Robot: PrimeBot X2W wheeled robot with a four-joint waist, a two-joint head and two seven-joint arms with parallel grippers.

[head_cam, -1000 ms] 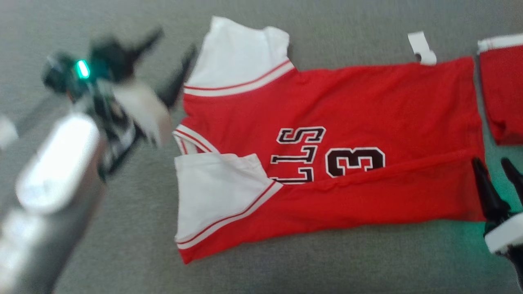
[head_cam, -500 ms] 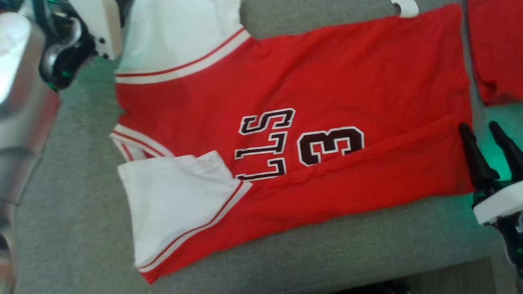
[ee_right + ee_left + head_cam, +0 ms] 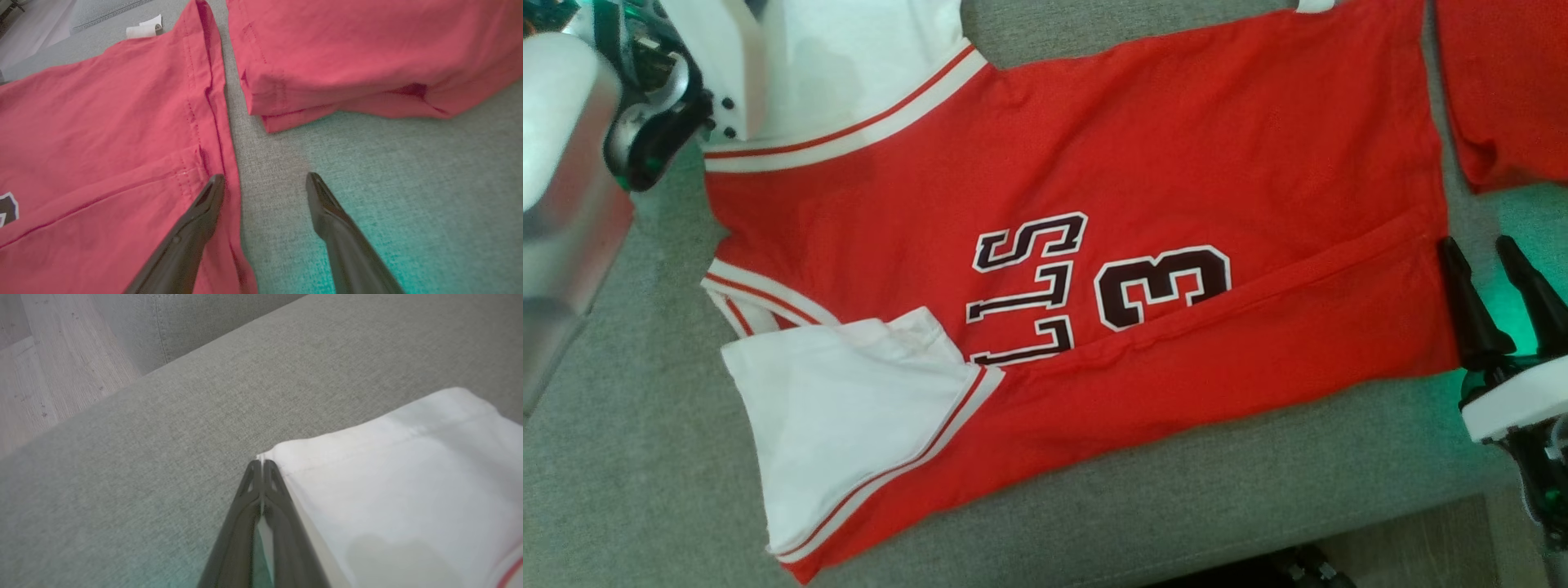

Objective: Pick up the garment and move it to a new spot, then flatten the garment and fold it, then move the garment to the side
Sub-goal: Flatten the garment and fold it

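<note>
The left gripper (image 3: 261, 467) squeezes the white sleeve (image 3: 408, 477); the right gripper (image 3: 265, 177), open, should grab the red hem (image 3: 198, 122) before folding

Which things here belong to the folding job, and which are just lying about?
Job: jersey; left gripper, shut on the corner of its white sleeve; right gripper, open beside the hem.
Lying about: second red garment, folded; white tag; grey cushion underneath.

bare grey cushion (image 3: 629, 457) left of jersey (image 3: 1143, 147) & along its near edge: free to pass. r side tight: just a narrow strip betw jersey hem & 2nd red garment (image 3: 1503, 98).
</note>
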